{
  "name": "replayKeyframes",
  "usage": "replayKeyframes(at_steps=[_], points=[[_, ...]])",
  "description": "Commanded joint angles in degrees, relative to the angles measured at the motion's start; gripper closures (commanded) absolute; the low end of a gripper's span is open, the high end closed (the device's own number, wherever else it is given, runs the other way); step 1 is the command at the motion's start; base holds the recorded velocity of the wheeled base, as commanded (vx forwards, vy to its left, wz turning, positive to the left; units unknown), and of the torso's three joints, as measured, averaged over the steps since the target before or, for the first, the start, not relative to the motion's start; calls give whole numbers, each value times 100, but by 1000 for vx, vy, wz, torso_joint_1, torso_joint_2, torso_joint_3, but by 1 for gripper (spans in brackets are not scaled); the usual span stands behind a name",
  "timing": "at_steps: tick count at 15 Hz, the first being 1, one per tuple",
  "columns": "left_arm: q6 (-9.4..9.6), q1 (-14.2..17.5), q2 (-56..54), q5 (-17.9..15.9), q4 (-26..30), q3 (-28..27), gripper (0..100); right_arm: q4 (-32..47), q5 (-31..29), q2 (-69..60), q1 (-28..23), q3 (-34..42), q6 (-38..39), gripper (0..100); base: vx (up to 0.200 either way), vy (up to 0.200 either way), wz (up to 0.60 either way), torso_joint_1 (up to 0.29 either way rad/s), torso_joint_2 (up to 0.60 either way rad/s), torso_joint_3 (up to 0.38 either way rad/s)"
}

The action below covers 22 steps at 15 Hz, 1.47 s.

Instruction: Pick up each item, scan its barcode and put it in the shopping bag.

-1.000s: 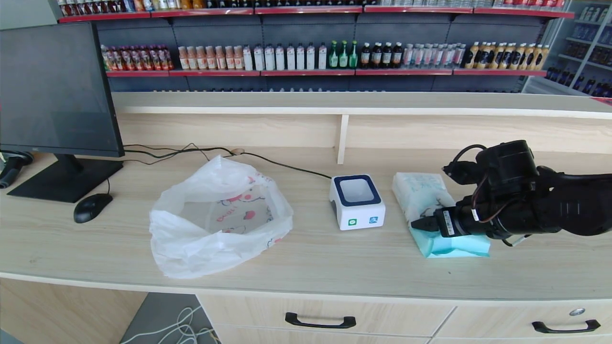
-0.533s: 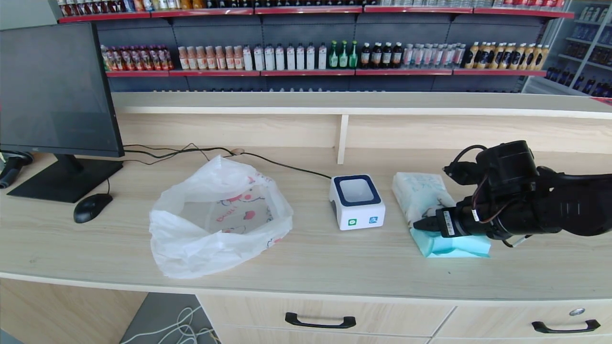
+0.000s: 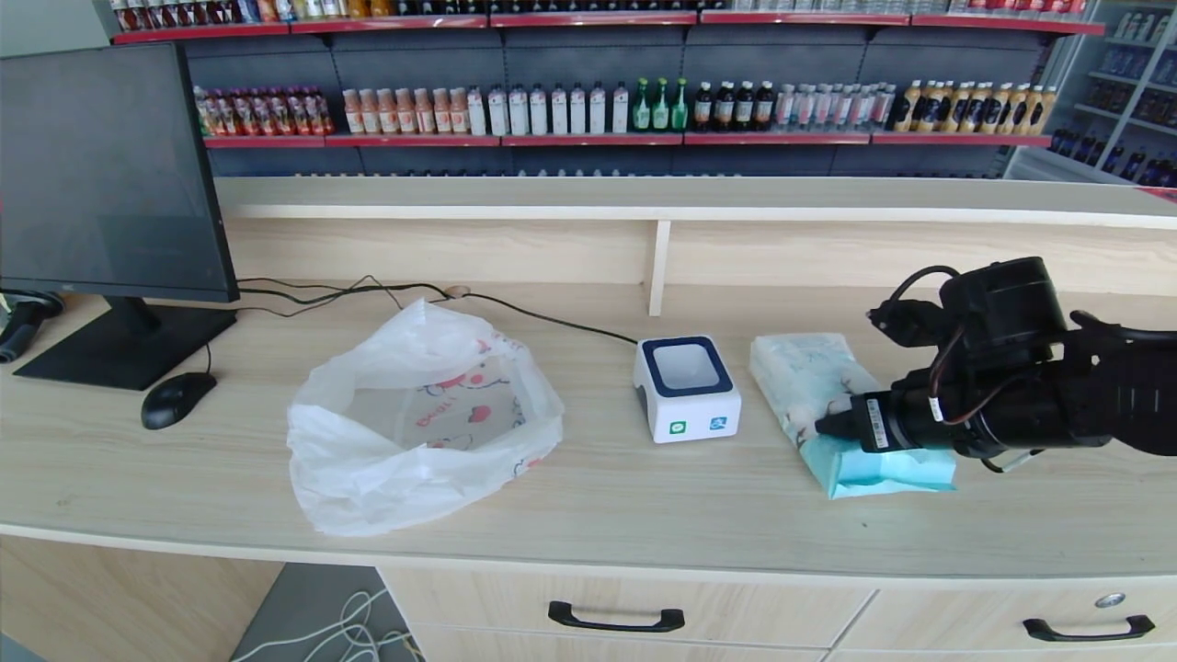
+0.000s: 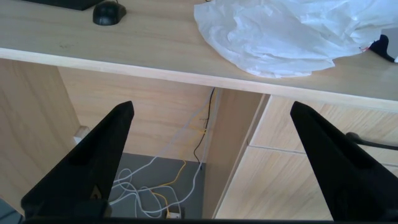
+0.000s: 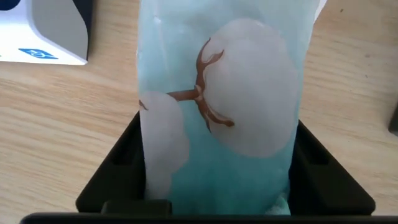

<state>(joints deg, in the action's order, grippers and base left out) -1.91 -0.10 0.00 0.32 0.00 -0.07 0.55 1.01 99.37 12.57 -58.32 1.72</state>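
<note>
Checkout barely begun: the right gripper (image 3: 828, 426) clamps the teal tissue pack (image 3: 798, 375) down at the counter (image 3: 644, 501), just right of the scanner (image 3: 686, 386). Scanning and bagging seem still ahead; the shopping bag (image 3: 368, 478) looks empty.

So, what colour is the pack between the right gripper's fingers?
Pale turquoise pack, white cotton bolls, brown twig; right wrist view.
</note>
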Motion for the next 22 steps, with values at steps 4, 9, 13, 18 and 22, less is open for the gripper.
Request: replayKeyframes(at_steps=[4,9,13,18,22], points=[[-2,1,0,3,0,-1,0,-2,22,-690,53,31,-5,100,0,0,0,0,0,0],[-2,1,0,3,0,-1,0,-28,66,-945,53,260,4,100,0,0,0,0,0,0],[-2,10,0,3,0,7,0,-37,66,-1464,105,506,48,100,0,0,0,0,0,0],[-2,1,0,3,0,-1,0,-899,57,-1174,237,1244,531,100,0,0,0,0,0,0],[-2,1,0,3,0,7,0,-1347,57,-620,237,1525,496,100,0,0,0,0,0,0]])
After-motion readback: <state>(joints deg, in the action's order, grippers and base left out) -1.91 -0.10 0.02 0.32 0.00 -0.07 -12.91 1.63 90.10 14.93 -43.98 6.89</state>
